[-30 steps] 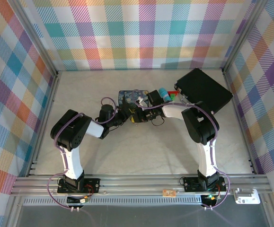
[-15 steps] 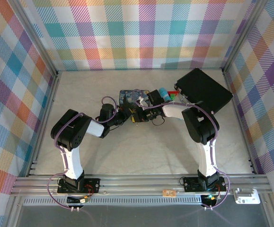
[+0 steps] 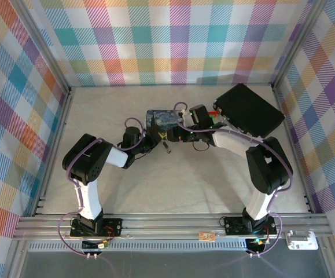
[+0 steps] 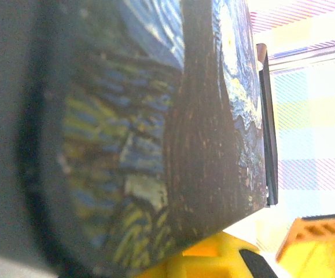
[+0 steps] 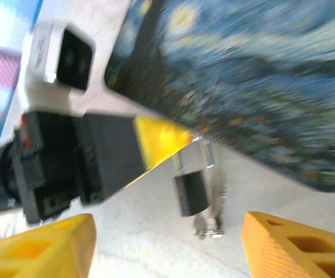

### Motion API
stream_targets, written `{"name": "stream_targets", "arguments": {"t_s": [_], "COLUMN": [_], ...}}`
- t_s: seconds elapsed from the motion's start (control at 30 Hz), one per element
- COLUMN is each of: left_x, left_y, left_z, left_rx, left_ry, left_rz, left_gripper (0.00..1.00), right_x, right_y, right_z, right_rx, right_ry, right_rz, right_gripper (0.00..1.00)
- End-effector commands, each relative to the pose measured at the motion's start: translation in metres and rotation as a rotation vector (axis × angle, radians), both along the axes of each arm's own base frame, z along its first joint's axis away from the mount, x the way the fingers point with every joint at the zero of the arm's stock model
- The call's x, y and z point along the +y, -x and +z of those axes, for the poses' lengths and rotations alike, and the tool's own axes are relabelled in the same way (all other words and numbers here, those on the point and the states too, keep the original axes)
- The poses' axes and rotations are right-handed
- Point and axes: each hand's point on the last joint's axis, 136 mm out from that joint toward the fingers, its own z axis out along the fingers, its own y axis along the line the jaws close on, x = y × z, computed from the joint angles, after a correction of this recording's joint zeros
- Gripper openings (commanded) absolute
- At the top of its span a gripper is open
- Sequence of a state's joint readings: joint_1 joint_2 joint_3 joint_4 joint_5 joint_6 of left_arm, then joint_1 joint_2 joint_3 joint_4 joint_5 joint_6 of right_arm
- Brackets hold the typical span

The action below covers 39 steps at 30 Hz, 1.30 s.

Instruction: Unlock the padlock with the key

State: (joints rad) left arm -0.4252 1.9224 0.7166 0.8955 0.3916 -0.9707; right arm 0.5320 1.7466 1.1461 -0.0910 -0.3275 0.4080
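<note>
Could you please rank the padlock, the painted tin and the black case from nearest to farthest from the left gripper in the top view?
1. and 2. The padlock, just right of the left gripper, and the painted tin, just beyond it: too close to call.
3. The black case, at the far right: clearly farthest.

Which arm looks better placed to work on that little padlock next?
Probably the right. The right tool is open, its fingers either side of the padlock and key. The left tool sits close against the painted tin.
</note>
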Motion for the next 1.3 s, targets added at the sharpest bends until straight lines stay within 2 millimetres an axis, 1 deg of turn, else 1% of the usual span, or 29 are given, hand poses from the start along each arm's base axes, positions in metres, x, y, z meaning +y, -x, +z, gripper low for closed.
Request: {"name": "stream_targets", "arguments": {"t_s": [0.0,0.1,0.23,0.33,0.43,0.53,0.6,0.7,0.8,0.87,0.97,1.03,1.17,1.27], "left_x": [0.000,0.001,0.002,0.002,0.003,0.008,0.011,0.018,0.028,0.033,0.037,0.040,0.056,0.061], "left_y": [0.004,0.004,0.002,0.000,-0.002,-0.003,-0.004,-0.007,-0.011,-0.014,-0.020,-0.023,-0.024,-0.025], "left_z": [-0.017,-0.018,-0.015,-0.012,-0.009,-0.009,-0.010,-0.011,-0.012,-0.012,-0.008,-0.005,-0.002,0.001], "left_rx": [0.040,0.043,0.037,0.031,0.020,0.017,0.019,0.020,0.022,0.027,0.019,0.012,0.006,0.000], "left_ry": [-0.056,-0.056,-0.053,-0.051,-0.048,-0.037,-0.029,-0.031,-0.026,-0.018,0.006,0.027,0.053,0.066], "left_rz": [0.001,0.008,0.020,0.022,0.032,0.062,0.084,0.133,0.200,0.245,0.288,0.316,0.408,0.438], "left_gripper": [0.00,0.00,0.00,0.00,0.00,0.00,0.00,0.00,0.00,0.00,0.00,0.00,0.00,0.00], "right_x": [-0.035,-0.042,-0.036,-0.031,-0.028,-0.026,-0.028,-0.037,-0.046,-0.051,-0.053,-0.052,-0.049,-0.048], "right_y": [-0.033,-0.053,-0.076,-0.086,-0.090,-0.088,-0.084,-0.076,-0.066,-0.062,-0.060,-0.059,-0.059,-0.059], "right_z": [-0.002,-0.004,-0.017,-0.027,-0.042,-0.056,-0.065,-0.078,-0.087,-0.089,-0.086,-0.084,-0.081,-0.081], "right_rx": [-0.029,-0.030,-0.001,0.012,0.051,0.093,0.127,0.164,0.185,0.190,0.191,0.193,0.196,0.198], "right_ry": [0.109,0.134,0.128,0.106,0.105,0.085,0.073,0.065,0.057,0.049,0.029,0.010,-0.016,-0.019], "right_rz": [-0.229,-0.297,-0.352,-0.374,-0.399,-0.414,-0.442,-0.505,-0.554,-0.581,-0.595,-0.597,-0.600,-0.600], "right_gripper": [0.74,0.76,0.76,0.75,0.71,0.67,0.63,0.58,0.55,0.54,0.53,0.52,0.51,0.51]}}
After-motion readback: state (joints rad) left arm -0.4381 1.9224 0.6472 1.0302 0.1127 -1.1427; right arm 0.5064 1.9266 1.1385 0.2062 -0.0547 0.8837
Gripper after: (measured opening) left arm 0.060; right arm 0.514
